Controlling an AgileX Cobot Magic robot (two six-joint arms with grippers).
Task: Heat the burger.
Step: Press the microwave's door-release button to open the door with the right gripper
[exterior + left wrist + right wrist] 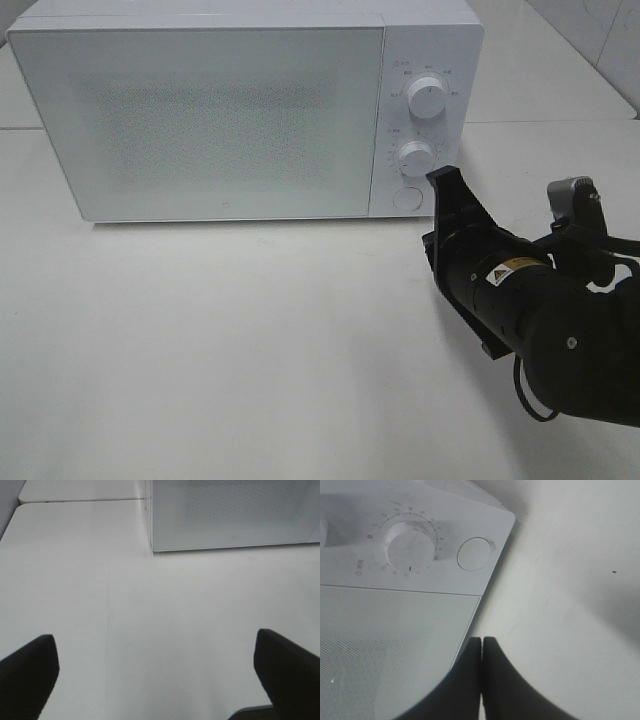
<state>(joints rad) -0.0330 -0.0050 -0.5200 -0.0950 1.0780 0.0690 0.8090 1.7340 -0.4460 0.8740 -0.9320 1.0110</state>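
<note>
Cannot find the burger in any view. Maybe inside the microwave (pixel 200 110), behind the shut, milky door in the upper left of the high view. Cannot tell through it.

On the right gripper (pixel 443 178): fingers pressed flat together, holding nothing. Points up at the control panel from the right middle of the high view, tip just beside the round button (pixel 407 198) and just below the lower knob (pixel 416 156). Probably shut like that to make one stiff poker, good for pushing the button or nudging the knob. Touching the panel or not? Cannot tell.

On the left gripper (pixel 155 635): fingers spread wide, nothing between them, only bare table (pixel 150 580) underneath. Probably parked out of the way.

In the high view: the whole microwave, the upper knob (pixel 428 100) too, and the right arm's long reach, but no left gripper at all. In the right wrist view: up close, the thin line between the two shut fingers (pixel 465 675) and the tiny marks around the lower knob. In the left wrist view: just one corner of the microwave door.
</note>
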